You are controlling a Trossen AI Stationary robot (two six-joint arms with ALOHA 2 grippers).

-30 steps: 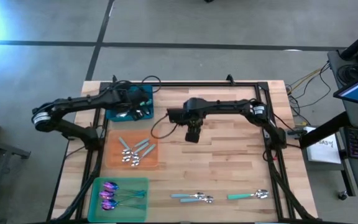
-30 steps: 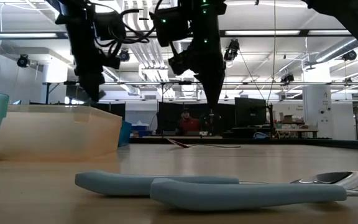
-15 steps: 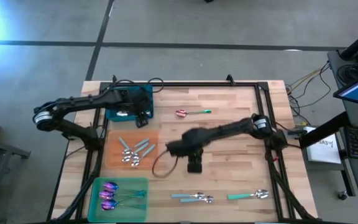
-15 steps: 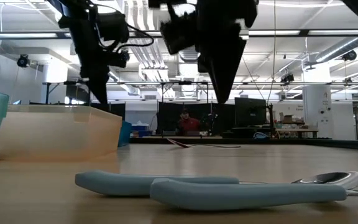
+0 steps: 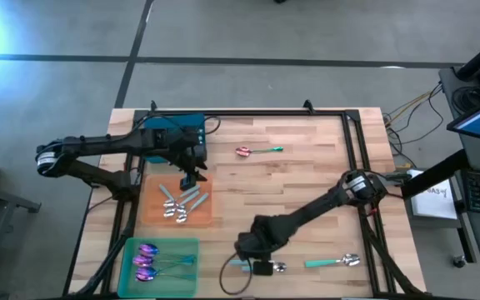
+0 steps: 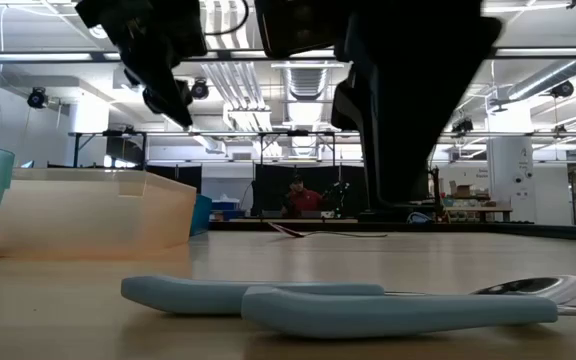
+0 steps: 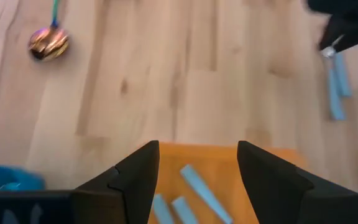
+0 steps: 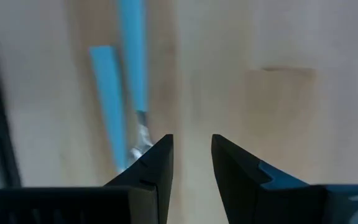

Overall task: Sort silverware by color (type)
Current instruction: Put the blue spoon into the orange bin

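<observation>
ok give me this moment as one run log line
right gripper: open, over the two blue-handled spoons at the near edge | left gripper: open, over the orange tray | pink spoon: loose, mid-table

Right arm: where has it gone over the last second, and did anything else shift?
The right gripper swung from mid-table to the near edge, over the pale-blue-handled spoons, jaws open, holding nothing. The left gripper moved from the blue tray toward the orange tray, jaws open. The pink spoon, uncovered by the right arm, lies mid-table. Sorted spoons stayed put.
</observation>
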